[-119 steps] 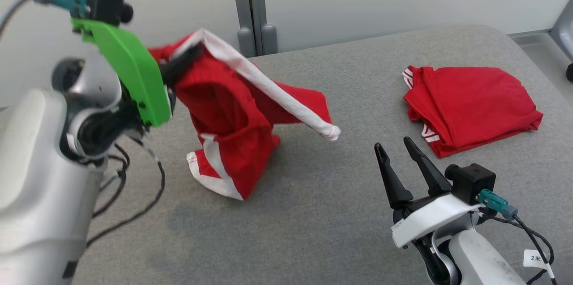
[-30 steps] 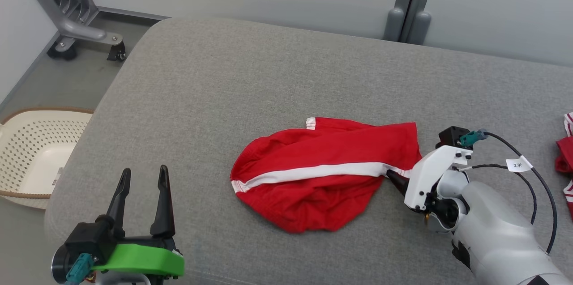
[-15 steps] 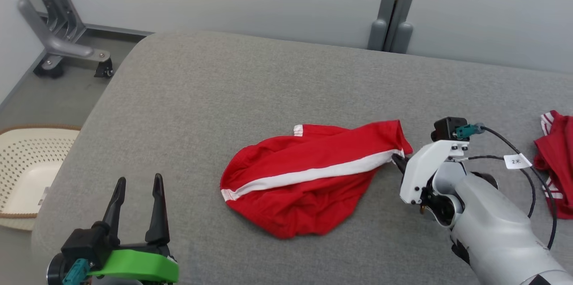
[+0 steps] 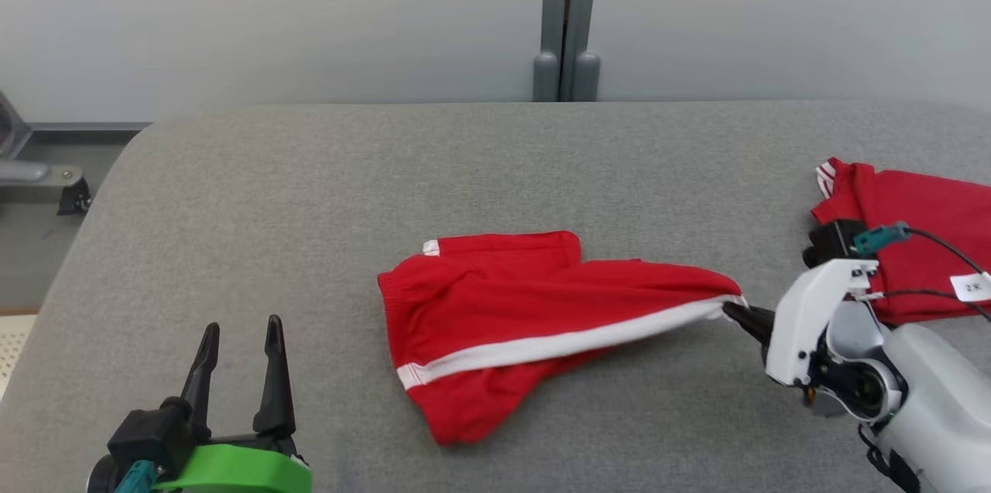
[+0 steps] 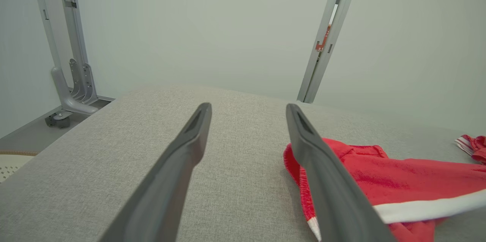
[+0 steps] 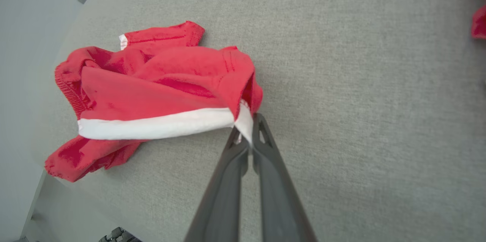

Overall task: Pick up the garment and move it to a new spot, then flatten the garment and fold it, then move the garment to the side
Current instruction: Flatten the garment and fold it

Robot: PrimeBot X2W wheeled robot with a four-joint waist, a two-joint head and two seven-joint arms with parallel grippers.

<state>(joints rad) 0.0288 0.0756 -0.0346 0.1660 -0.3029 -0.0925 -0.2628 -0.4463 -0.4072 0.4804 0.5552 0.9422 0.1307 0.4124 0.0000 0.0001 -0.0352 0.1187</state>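
- The red shorts [image 4: 503,307] lie rumpled on the grey padded table [image 4: 310,183]. In the head view they sit near the middle of the table, somewhat toward its near edge.
- A white side stripe [image 4: 542,344] crosses the shorts from the lower left hem to their right-hand corner.
- The gathered waistband [image 6: 66,86] forms the end of the shorts farthest from the right gripper.
- The right gripper [image 4: 732,309] is closed. Its two dark fingers pinch the right-hand corner of the shorts, where the stripe ends.
- The right wrist view confirms this grip: white fabric is caught between the fingertips.
- The pinched corner is drawn out to a point toward the robot's right. The cloth between the grip and the main heap looks taut, and the bulk of the shorts rests on the table.
- The left gripper [image 4: 241,326] is open, with its fingers well apart and nothing between them. It sits at the lower left of the head view, over the near part of the table.
- In the left wrist view the shorts lie to the right of that gripper's fingers; there is no contact.
- A second red garment [image 4: 921,222], with white stripes at one edge, lies at the far right of the table behind the right wrist. It is apart from the shorts.
- A grey post [image 4: 565,21] stands against the pale wall [image 4: 271,13] behind the table.
- A corner of a cream perforated basket [image 5: 9,160] shows below the table's left edge.
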